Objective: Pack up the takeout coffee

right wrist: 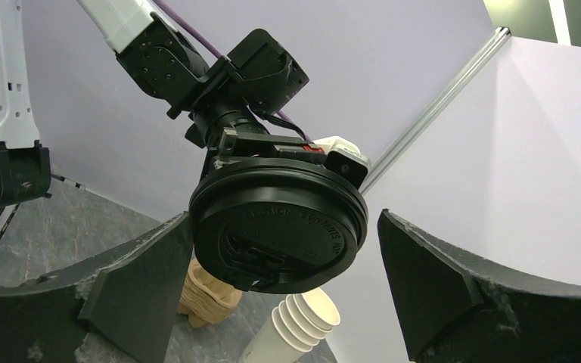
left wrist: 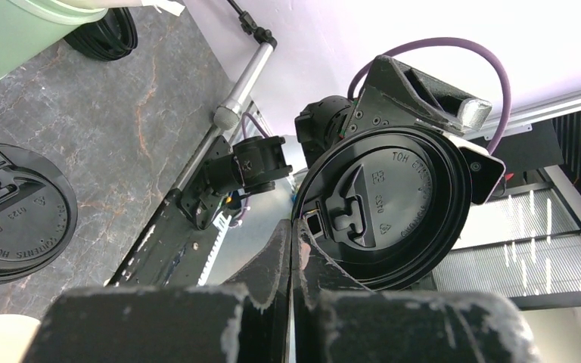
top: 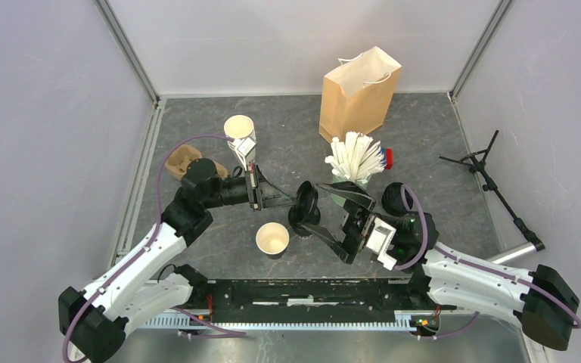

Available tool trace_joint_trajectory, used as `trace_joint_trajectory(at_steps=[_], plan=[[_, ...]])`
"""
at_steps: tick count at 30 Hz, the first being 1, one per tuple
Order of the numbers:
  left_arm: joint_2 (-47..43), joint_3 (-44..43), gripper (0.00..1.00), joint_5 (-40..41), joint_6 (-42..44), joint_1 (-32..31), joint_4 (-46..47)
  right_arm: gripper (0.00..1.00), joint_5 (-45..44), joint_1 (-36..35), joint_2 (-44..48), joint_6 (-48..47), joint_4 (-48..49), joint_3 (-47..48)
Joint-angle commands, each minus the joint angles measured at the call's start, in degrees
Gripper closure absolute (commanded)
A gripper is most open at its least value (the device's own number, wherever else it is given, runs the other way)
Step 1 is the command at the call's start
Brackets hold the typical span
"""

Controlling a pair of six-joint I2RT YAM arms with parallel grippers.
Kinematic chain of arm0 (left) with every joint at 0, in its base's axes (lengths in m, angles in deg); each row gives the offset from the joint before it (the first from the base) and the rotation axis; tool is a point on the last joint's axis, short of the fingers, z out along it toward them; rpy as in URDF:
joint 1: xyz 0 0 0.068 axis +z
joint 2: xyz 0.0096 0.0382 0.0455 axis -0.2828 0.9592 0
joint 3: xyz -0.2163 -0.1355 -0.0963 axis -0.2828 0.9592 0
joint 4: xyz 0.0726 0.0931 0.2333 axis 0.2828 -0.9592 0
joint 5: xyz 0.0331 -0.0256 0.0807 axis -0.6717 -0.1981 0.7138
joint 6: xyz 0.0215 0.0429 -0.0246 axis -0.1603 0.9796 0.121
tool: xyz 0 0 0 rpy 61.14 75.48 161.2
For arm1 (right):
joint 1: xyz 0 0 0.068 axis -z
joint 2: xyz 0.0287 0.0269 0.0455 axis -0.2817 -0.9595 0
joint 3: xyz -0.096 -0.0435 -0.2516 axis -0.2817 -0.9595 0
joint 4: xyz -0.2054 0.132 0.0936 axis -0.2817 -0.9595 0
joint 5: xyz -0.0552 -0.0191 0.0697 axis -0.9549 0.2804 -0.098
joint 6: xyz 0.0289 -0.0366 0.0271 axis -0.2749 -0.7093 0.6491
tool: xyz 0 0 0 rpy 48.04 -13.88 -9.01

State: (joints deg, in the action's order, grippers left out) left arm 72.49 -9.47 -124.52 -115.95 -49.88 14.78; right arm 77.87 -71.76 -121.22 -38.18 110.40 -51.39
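Note:
My left gripper (top: 291,201) is shut on the rim of a black plastic lid (top: 306,203), holding it on edge above the table. In the left wrist view the lid (left wrist: 389,200) faces the camera, pinched at its lower left edge by the left gripper (left wrist: 295,231). My right gripper (top: 316,210) stands open around that lid, one finger on each side and apart from it; the right wrist view shows the lid (right wrist: 280,227) between the wide fingers (right wrist: 140,280). A lidless cream paper cup (top: 272,239) stands just below the lid. A lidded takeout coffee stands beside that cup.
A brown paper bag (top: 359,94) stands at the back. A green cup of white sticks (top: 354,160) and a stack of black lids (top: 393,198) sit behind the right gripper. A stack of cream cups (top: 240,132) and a pulp carrier (top: 181,161) are to the left. Another lid (left wrist: 7,215) lies flat on the takeout coffee.

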Motion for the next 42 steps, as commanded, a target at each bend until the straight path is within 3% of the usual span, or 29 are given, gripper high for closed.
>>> trace_joint_trajectory(at_steps=[1, 10, 19, 22, 25, 29, 42], plan=[[-0.91, 0.29, 0.98, -0.62, -2.19, 0.14, 3.36, 0.02, -1.22, -0.20, -0.41, -1.59, -0.30, 0.57], [-0.76, 0.17, 0.98, -0.53, -2.17, 0.13, 3.96, 0.02, -5.86, -0.17, -1.29, -1.22, -0.31, 0.22], [-0.29, 0.89, 0.98, -0.27, -2.47, 0.13, 4.76, 0.17, -5.20, -0.15, -1.62, -1.23, 0.07, -0.13], [-0.53, 1.10, 0.98, -0.07, -2.46, 0.14, 4.70, 0.15, -3.51, -0.22, -1.67, -1.92, 0.33, -0.58], [-0.47, 1.19, 0.98, -0.09, -2.20, 0.09, 4.27, 0.05, -3.03, -0.20, -1.54, -2.96, 0.40, -1.06], [-0.47, 0.74, 0.98, -0.09, -1.04, 0.14, 2.22, 0.03, -2.85, -0.20, -1.36, -3.89, -0.25, -0.86], [-0.91, -0.21, 0.97, 0.52, 2.04, 0.14, -2.25, 0.17, -1.32, -0.24, -2.23, -4.90, -1.12, -0.32]])
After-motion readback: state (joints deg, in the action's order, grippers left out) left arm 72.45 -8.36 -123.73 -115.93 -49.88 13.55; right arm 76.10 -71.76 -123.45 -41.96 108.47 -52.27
